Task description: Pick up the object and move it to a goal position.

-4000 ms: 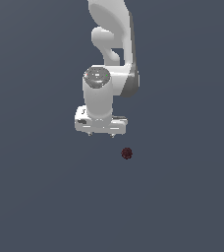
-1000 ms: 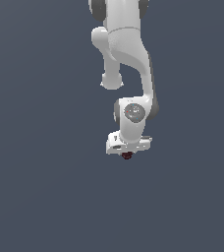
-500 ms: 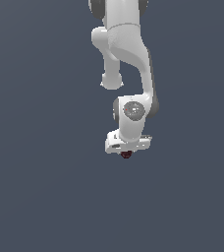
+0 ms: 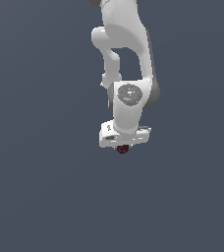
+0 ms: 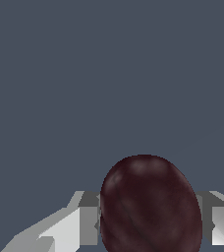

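The small, dark maroon, mottled ball (image 5: 151, 204) is clenched in the white pincer (image 4: 123, 145); being round and narrow, it could be squeezed out by an abrupt transfer.

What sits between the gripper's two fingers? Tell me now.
The dark red ball fills the gap between the fingers, clearest in the wrist view; the exterior view shows only its lower edge under the gripper.

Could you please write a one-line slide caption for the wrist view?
Wrist view: the maroon ball sits between the gripper fingers over a plain grey floor.
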Controlling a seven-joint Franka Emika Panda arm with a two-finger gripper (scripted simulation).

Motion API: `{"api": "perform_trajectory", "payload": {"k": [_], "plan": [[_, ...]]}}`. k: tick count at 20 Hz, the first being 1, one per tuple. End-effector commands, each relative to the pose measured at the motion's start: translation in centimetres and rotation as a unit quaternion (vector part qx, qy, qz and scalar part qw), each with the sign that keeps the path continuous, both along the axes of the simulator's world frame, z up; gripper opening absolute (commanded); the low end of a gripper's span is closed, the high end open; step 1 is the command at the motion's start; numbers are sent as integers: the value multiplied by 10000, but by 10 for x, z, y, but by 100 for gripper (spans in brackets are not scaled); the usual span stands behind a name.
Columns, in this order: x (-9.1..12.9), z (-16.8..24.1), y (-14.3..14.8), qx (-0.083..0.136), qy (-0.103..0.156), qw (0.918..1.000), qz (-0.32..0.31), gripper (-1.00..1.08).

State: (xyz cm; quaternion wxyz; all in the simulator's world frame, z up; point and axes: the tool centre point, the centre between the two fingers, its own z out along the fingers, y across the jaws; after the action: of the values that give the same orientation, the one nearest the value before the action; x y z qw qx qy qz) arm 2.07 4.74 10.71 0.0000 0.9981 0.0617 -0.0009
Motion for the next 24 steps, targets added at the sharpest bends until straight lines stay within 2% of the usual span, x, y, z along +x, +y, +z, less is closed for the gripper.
{"api": "perform_trajectory", "payload": {"k": [1, 15, 24], "plan": [[3, 26, -8, 3, -7, 10000, 1, -100], [23, 184, -59, 5, -8, 10000, 2, -100], [36, 266, -86, 5, -8, 10000, 2, -100]]}}
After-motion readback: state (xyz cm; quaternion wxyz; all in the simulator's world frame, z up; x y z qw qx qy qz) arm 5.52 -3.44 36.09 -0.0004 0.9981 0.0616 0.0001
